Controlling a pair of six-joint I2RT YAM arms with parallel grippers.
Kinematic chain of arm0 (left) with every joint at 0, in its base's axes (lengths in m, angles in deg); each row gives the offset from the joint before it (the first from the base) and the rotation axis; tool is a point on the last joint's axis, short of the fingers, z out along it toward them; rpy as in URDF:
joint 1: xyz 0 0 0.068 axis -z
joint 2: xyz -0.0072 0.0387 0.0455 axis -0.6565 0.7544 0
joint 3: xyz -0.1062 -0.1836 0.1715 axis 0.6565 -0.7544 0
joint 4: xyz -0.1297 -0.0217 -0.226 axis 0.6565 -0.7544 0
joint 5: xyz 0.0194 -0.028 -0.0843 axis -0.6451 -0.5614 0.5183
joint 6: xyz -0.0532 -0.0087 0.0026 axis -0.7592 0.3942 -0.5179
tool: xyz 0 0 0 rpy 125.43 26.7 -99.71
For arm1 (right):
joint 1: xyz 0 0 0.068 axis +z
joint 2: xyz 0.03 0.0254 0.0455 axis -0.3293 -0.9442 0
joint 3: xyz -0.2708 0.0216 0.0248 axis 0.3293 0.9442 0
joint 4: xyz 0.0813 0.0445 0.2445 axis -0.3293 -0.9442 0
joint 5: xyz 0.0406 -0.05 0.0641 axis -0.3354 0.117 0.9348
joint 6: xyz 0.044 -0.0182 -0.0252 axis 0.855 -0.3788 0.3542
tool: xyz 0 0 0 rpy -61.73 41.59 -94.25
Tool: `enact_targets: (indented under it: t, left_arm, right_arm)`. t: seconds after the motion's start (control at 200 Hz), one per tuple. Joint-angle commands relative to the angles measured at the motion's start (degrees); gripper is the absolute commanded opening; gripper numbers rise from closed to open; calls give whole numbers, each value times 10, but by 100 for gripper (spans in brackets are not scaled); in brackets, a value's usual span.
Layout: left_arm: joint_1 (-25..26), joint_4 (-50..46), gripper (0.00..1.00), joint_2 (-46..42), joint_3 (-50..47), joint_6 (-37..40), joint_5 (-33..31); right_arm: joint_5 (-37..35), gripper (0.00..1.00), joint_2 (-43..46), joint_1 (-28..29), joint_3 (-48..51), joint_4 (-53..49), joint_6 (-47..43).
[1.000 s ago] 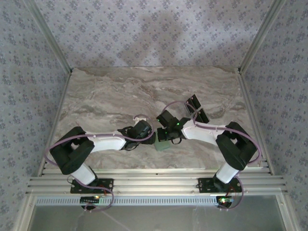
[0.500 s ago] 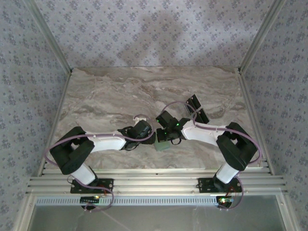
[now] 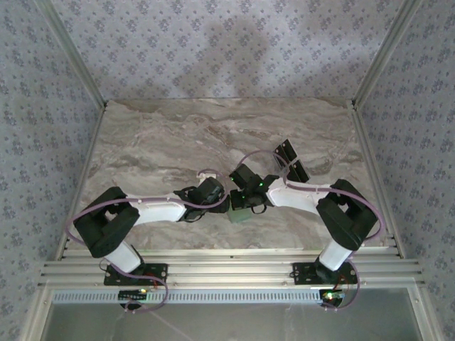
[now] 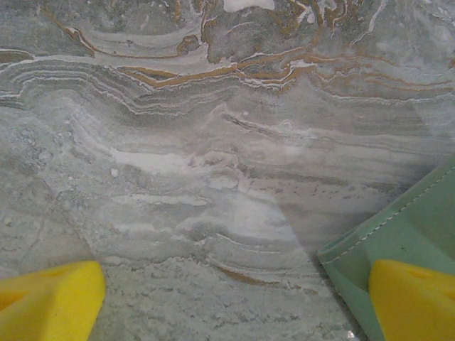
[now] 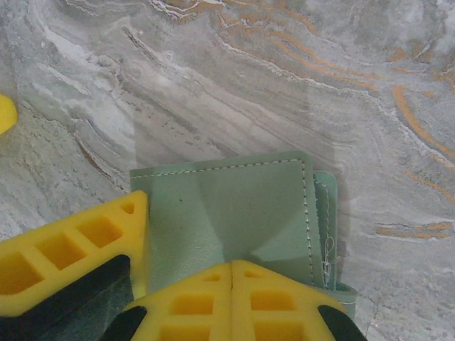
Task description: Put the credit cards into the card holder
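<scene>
The pale green card holder (image 3: 240, 215) lies flat on the marble table, close to the near edge between the two arms. My right gripper (image 5: 232, 264) is shut, and its joined yellow tips rest on the top face of the card holder (image 5: 234, 206), which is dented there. My left gripper (image 4: 236, 284) stands wide open, low over the table. Its right finger (image 4: 412, 298) sits over a corner of the card holder (image 4: 405, 227), and its left finger is over bare marble. Black credit cards (image 3: 284, 150) lie beyond the right arm.
In the right wrist view, a yellow finger of the left gripper (image 5: 71, 256) stands against the holder's left edge. The marble table (image 3: 178, 135) is open toward the back and left. Patterned walls close in the sides, and an aluminium rail (image 3: 227, 270) runs along the near edge.
The right arm has crept slightly to the left over the card holder. Both grippers keep the same opening, and the left arm is still.
</scene>
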State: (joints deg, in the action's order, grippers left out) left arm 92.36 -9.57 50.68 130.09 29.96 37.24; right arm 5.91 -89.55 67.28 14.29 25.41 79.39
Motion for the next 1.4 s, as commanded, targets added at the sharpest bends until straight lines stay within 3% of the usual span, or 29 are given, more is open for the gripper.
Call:
enact_targets:
  t: [0.0, 0.525, 1.394]
  left_arm:
    - [-4, 11, 96, 26, 3, -3, 25]
    - [-4, 5, 96, 32, 9, -3, 23]
    - [-4, 5, 96, 87, 36, -3, 30]
  right_arm:
    - [7, 0, -4, 7, 23, -5, 16]
    - [-15, 0, 34, 34, 121, 46, 76]
    - [-108, 0, 13, 123, 265, 127, 193]
